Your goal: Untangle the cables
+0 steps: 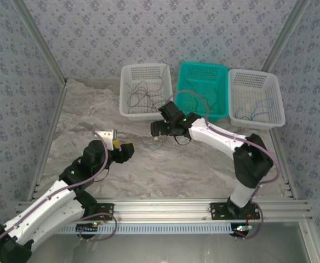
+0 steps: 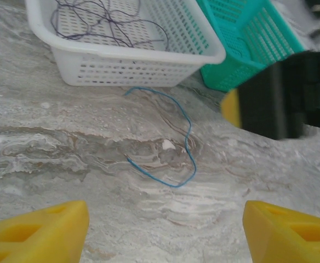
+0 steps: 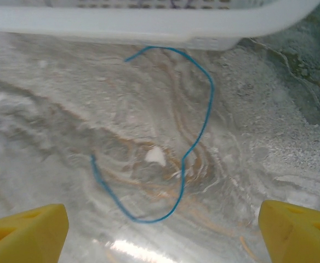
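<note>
I held the right gripper open and empty over the loose blue cable, lying toward the far edge of the table just before a white basket, with the left gripper open too, and judged the next move was to lower and pinch the wire.

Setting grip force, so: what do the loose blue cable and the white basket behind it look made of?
Blue cable: thin wire, likely smooth plastic-sheathed; it lies in limp curves. White basket: moulded plastic, slightly glossy, going by its perforated walls and rounded rim.
</note>
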`<act>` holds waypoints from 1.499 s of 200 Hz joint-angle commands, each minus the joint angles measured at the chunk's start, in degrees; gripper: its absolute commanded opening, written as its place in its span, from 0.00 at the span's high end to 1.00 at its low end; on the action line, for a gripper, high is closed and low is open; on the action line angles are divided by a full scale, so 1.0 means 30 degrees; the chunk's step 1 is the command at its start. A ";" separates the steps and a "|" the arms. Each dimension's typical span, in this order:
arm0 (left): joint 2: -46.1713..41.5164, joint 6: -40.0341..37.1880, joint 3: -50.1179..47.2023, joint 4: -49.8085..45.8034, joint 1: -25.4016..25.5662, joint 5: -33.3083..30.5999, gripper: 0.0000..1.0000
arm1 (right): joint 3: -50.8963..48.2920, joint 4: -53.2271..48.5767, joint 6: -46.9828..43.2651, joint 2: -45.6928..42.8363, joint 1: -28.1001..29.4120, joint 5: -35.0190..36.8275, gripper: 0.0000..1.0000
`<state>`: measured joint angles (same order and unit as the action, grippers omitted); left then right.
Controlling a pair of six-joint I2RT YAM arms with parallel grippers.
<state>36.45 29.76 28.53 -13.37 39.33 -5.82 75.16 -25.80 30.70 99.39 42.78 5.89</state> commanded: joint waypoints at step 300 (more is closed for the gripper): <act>0.2438 -0.3721 0.0598 0.8276 0.2020 1.0404 0.23 | -0.2119 -0.0007 -0.0095 -0.7744 -0.4799 0.4895 1.00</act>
<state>40.99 20.71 25.71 4.10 43.75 22.24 66.54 -24.69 34.96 80.07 34.09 16.10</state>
